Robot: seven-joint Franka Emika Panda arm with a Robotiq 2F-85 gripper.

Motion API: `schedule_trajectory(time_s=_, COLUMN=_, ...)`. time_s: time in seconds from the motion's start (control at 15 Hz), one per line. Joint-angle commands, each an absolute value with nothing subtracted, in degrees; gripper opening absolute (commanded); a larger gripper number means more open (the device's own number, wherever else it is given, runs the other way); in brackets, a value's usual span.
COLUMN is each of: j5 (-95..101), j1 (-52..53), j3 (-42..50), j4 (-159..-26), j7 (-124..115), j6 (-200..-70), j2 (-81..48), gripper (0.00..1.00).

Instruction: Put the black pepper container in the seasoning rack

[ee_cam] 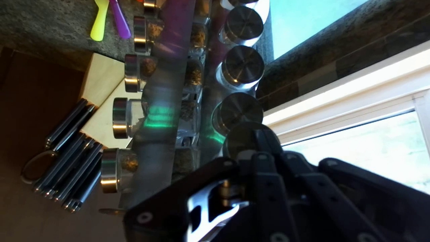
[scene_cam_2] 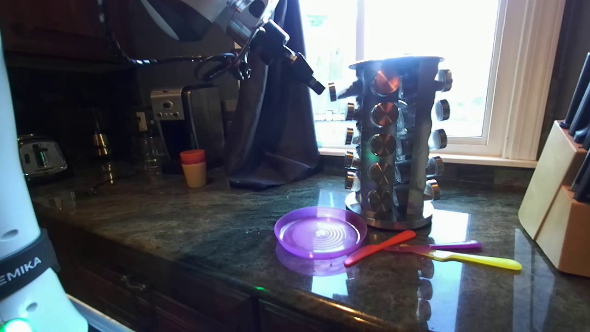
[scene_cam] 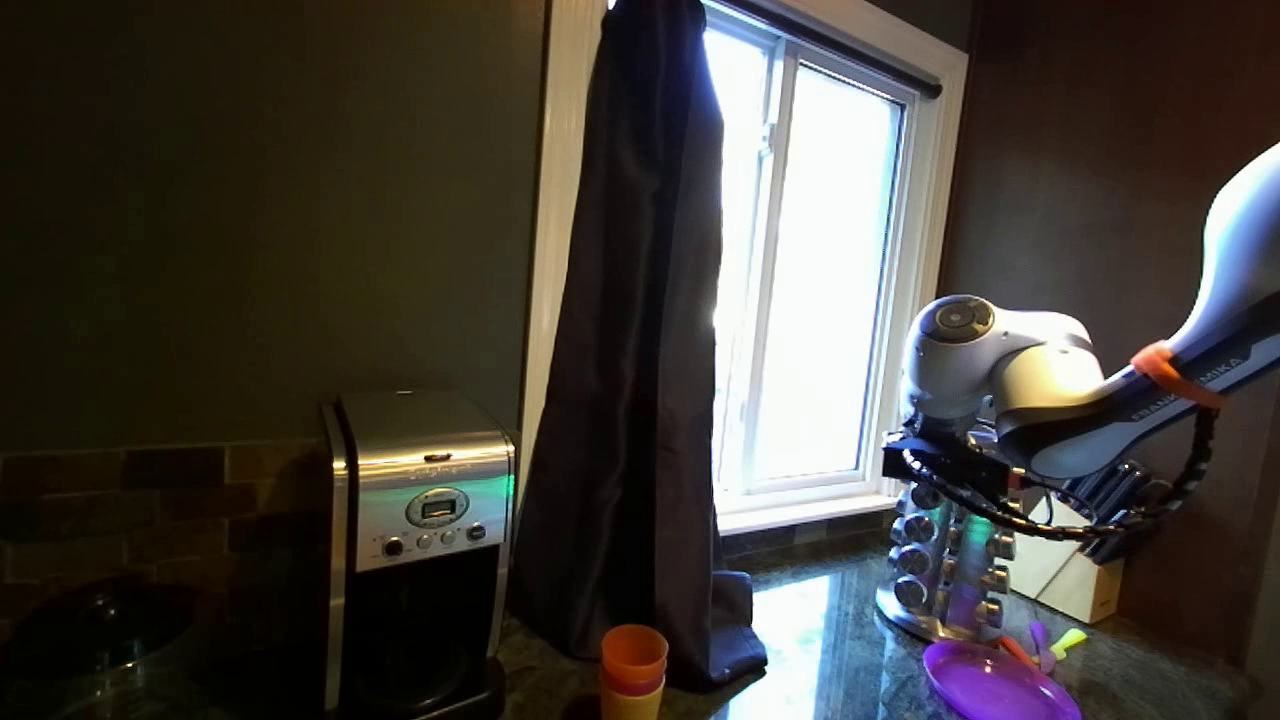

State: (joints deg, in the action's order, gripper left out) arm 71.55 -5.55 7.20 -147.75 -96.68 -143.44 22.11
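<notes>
The seasoning rack point(scene_cam_2: 420, 138) is a tall metal stand with rows of clear glass jars with shiny lids. It also shows in the wrist view point(ee_cam: 161, 84) and in an exterior view point(scene_cam: 915, 622), partly behind the arm. One top-row jar point(scene_cam_2: 333, 91) sits in the rack, tilted and sticking out further than the jars below it. No label is readable, so I cannot tell whether it is the black pepper container. My gripper point(scene_cam_2: 319, 86) is at this jar's lid. In the wrist view the gripper's fingertips point(ee_cam: 267, 140) are together, in front of the lid point(ee_cam: 240, 142); contact is unclear.
A pale knife block point(scene_cam_2: 548, 198) stands beside the rack. A purple plate point(scene_cam_2: 282, 233) and red point(scene_cam_2: 380, 249), purple point(scene_cam_2: 456, 245) and yellow point(scene_cam_2: 488, 261) plastic knives lie before the rack. The window point(scene_cam: 830, 270) is behind it. Stacked cups point(scene_cam_2: 194, 174) stand by a coffee maker point(scene_cam: 430, 480) and dark curtain point(scene_cam: 640, 380).
</notes>
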Motion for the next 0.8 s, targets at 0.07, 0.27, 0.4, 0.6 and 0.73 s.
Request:
schedule_trajectory(time_s=0.07, j5=70.74, j1=-6.66, j3=5.91, j4=-147.14, j7=-99.04, j6=-141.80, j2=21.97, gripper=0.00)
schedule_trajectory(time_s=0.27, j5=70.87, j1=-7.03, j3=6.03, j4=-146.73, j7=-99.82, j6=-141.75, j2=21.68, gripper=0.00)
schedule_trajectory(time_s=0.4, j5=70.99, j1=-7.32, j3=6.07, j4=-146.45, j7=-100.65, j6=-141.69, j2=21.37, gripper=0.00)
schedule_trajectory(time_s=0.6, j5=71.47, j1=-7.68, j3=6.08, j4=-146.36, j7=-101.93, j6=-141.88, j2=21.36, gripper=0.00)
schedule_trajectory(time_s=0.73, j5=72.09, j1=-7.89, j3=5.95, j4=-146.35, j7=-103.20, j6=-142.04, j2=21.51, gripper=0.00)
